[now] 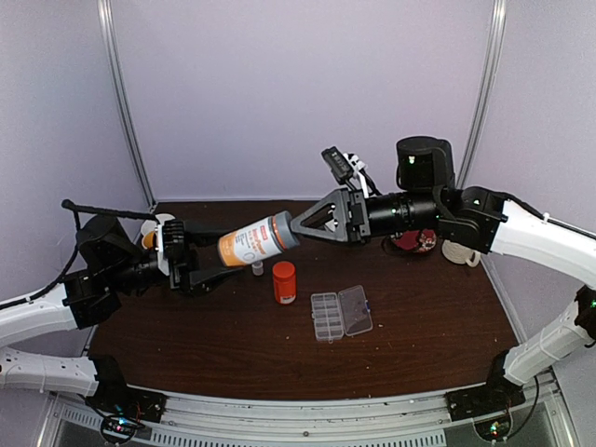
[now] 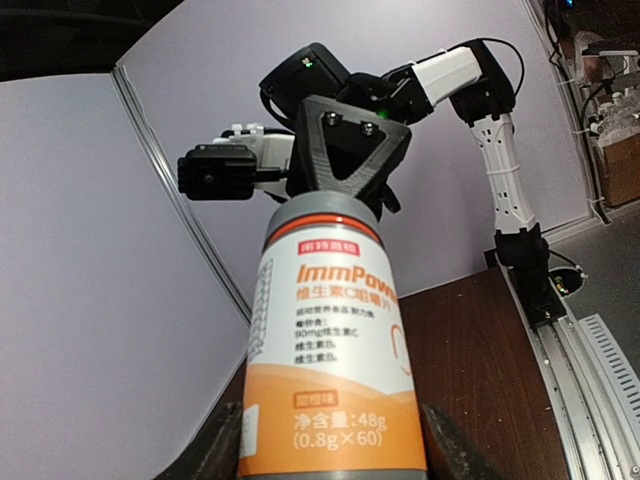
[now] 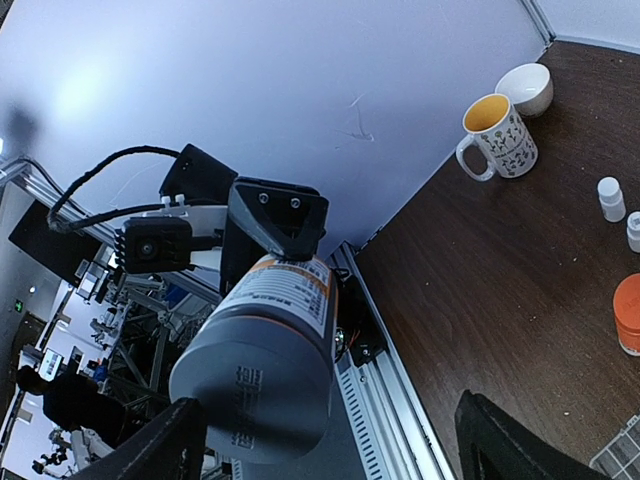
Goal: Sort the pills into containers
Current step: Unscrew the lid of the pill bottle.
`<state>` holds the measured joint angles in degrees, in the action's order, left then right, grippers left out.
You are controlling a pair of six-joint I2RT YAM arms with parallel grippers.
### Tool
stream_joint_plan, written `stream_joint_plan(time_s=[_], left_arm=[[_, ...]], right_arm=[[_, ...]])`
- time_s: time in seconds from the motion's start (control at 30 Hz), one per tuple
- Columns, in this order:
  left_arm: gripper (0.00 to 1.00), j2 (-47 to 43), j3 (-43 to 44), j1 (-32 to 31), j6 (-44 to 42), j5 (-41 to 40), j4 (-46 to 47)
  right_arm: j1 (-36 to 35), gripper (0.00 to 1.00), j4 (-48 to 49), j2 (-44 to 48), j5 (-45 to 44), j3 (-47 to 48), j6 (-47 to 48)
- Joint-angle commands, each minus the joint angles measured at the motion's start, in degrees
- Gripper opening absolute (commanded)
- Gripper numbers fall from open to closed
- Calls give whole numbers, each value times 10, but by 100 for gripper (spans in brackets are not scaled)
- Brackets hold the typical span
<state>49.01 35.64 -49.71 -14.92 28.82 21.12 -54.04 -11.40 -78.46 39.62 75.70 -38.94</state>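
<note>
My left gripper (image 1: pixel 209 256) is shut on the base of a big orange-and-white bottle (image 1: pixel 253 242) with a grey cap and holds it lying level in the air. In the left wrist view the fingers (image 2: pixel 215 448) press both sides of the bottle (image 2: pixel 335 330). My right gripper (image 1: pixel 300 226) is open around the grey cap (image 3: pixel 255 390); the jaws stand wide, the cap near the left finger (image 3: pixel 150 445). The clear organizer box (image 1: pixel 340 314) lies open on the table, below the bottle and to its right. No pills show.
A small orange bottle (image 1: pixel 284 281) and a tiny white bottle (image 1: pixel 257 268) stand under the held bottle. A yellow-lined mug (image 3: pixel 497 137) and a white bowl (image 3: pixel 527 88) sit at the far left corner. A red object (image 1: pixel 414 242) lies behind the right arm.
</note>
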Motion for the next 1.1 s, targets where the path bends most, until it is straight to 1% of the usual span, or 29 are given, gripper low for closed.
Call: stream_joint_plan(time_s=[0.0, 0.1, 0.2, 0.27, 0.37, 0.47, 0.63, 0.73, 0.83, 0.87, 1.07], left_arm=[[0, 1, 19, -3, -10, 8, 23], [0, 1, 18, -4, -11, 8, 24], [0, 2, 16, -4, -10, 8, 25], [0, 2, 16, -5, -11, 9, 25], [0, 2, 17, -5, -11, 9, 25], [0, 3, 18, -5, -10, 4, 26], [0, 6, 20, -6, -9, 4, 23], [0, 6, 21, -6, -9, 4, 19], [0, 6, 21, -6, -9, 4, 17], [0, 6, 21, -6, -9, 4, 17], [0, 7, 22, -7, -8, 5, 16]], right_arm=[[-8, 89, 21, 5, 27, 11, 10], [-8, 90, 38, 9, 29, 6, 4], [-8, 90, 32, 13, 23, 7, 10], [-8, 88, 35, 13, 30, 7, 9], [-10, 83, 35, 11, 36, 10, 10], [-14, 83, 14, 5, 36, 20, 22], [-21, 79, -3, -5, 37, 31, 34], [-24, 78, -10, -7, 38, 36, 41], [-28, 81, -24, -9, 35, 43, 50], [-30, 81, -27, -9, 33, 44, 52], [-31, 73, -54, -15, 19, 52, 66]])
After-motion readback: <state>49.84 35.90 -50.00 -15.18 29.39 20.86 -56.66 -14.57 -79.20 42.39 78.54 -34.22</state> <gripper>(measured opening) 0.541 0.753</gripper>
